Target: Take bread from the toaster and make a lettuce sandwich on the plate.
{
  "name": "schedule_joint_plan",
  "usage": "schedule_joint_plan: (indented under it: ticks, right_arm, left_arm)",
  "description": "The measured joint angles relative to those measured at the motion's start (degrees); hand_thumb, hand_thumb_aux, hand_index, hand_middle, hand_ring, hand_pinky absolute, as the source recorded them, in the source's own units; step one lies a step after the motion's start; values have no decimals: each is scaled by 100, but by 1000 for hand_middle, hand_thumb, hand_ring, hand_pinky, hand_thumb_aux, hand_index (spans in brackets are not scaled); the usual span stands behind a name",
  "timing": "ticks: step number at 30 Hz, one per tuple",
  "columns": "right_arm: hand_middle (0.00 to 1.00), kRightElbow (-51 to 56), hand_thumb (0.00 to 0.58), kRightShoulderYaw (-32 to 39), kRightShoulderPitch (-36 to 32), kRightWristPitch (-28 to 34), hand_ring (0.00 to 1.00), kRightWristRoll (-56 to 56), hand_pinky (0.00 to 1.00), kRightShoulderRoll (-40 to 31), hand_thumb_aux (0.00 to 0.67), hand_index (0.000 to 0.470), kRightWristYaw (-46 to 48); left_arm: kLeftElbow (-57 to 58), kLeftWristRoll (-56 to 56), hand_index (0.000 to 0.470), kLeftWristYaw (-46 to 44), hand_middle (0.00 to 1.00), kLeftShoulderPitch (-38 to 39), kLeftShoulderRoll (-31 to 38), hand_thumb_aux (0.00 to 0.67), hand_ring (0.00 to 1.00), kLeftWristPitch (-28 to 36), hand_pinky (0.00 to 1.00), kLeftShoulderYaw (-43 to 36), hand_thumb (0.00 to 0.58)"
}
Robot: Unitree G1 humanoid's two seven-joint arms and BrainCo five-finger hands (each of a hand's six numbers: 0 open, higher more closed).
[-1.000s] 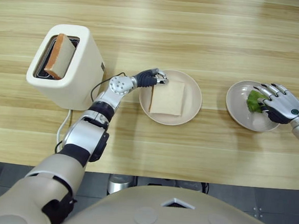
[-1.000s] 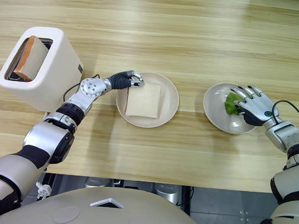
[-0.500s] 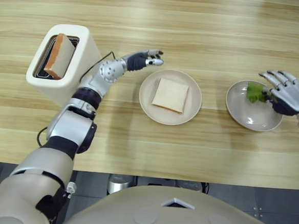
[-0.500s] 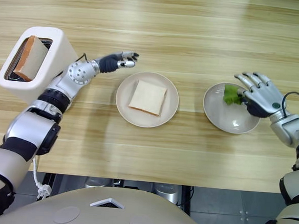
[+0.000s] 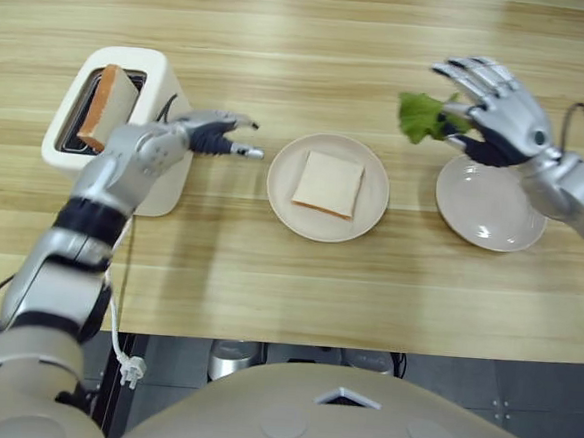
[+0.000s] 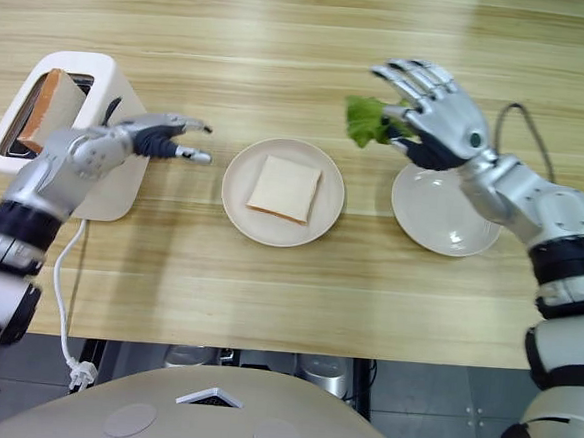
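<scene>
**Lettuce up in your right hand, one slice on the plate**

Your right hand has the lettuce pinched at the leaf's right edge, with the other fingers fanned out above it. The leaf hangs in the air over the desk, beyond the far left rim of the dish and not touching it. That pale, round dish sits to the right of the plate, near it but apart.

On the plate you have one slice of bread lying flat, turned slightly askew and well inside the rim.

Your left hand holds nothing. Its fingers are stretched out and point right towards the plate. The hand hovers just beside the toaster's right side, its fingertips short of the plate's rim.

The toaster stands at the left end of the desk, well apart from the lettuce. A second slice stands upright in its slot, brown crust showing and its top poking out. A white cord runs from the toaster over the near edge of the desk, and its plug dangles below
</scene>
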Motion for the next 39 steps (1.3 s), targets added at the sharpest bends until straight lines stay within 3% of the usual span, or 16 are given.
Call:
schedule_joint_plan:
  ticks: [6,12,20,23,24,25,26,35,39]
  right_arm:
    - [0,636,580,452,-343,-105,0,-356,0,1074,670,460,118]
    - [0,1774,580,951,-650,-218,0,-631,0,1957,670,460,31]
    - [0,2811,580,1510,-822,-205,0,-874,0,2480,670,460,-248]
    - [0,3015,580,1622,-836,-171,0,-898,0,2648,670,460,-356]
    - [0,3051,554,1654,-844,-162,0,-900,0,2685,528,363,-379]
    - [0,3100,456,1682,-852,-153,0,-901,0,2717,360,247,-384]
    - [0,3140,0,1693,-857,-141,0,-900,0,2732,0,0,-386]
    - [0,3042,0,1695,-890,-168,0,-775,0,2489,0,0,-461]
    - [0,2578,0,1413,-800,-246,0,-532,0,2135,0,0,-538]
  left_arm:
    - [-2504,-1674,0,-916,0,1658,751,0,0,704,0,1728,0]
    - [-3869,-3480,0,-1473,0,2966,763,0,0,841,0,3521,0]
    - [-4163,-4725,0,-1610,0,3430,542,0,0,948,0,4874,0]
    - [-4062,-4644,0,-1378,0,3282,548,0,0,1044,0,5066,0]
    - [-3975,-4489,0,-1273,0,3198,557,0,0,1056,0,5065,0]
    - [-3848,-4211,0,-1126,0,3113,590,0,0,1051,0,5032,0]
    - [-3697,-3792,0,-919,0,3049,674,0,0,1042,0,4948,0]
    - [-2601,-777,0,385,0,2714,1337,0,0,1179,0,4015,0]
    - [-2218,-5,0,604,0,2651,1602,0,0,1331,0,3691,0]
